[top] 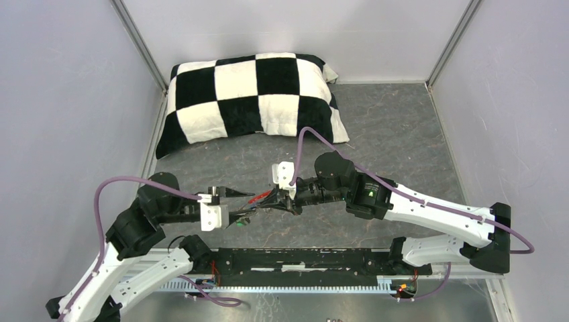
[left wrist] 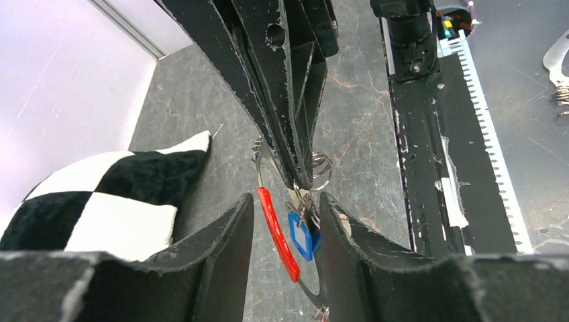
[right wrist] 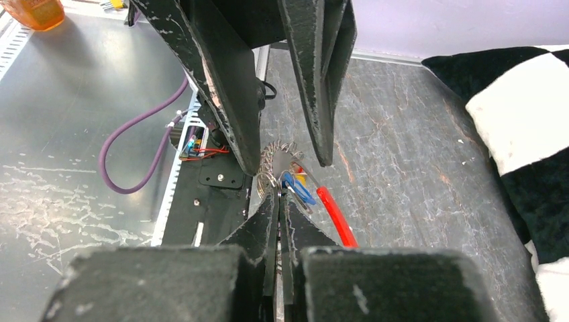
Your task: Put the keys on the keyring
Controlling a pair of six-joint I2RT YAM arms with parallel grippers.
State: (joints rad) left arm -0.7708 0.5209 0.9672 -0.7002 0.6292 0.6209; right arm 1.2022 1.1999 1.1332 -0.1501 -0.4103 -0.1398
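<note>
A little in from the middle of the counter's near edge, the right gripper [right wrist: 278,196] was pinched shut on the keyring [right wrist: 274,151], with the blue key [left wrist: 302,235] tag dangling. The left gripper [left wrist: 287,201] gaped empty astride them. Threading looked underway; next, I'd say, a careful nip on one tag.

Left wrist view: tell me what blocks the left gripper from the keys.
Nothing visible does. The keyring's red sleeve and the blue key tag sit between the left gripper's open fingers; the right gripper, shut on the keyring, reaches in from opposite.
</note>
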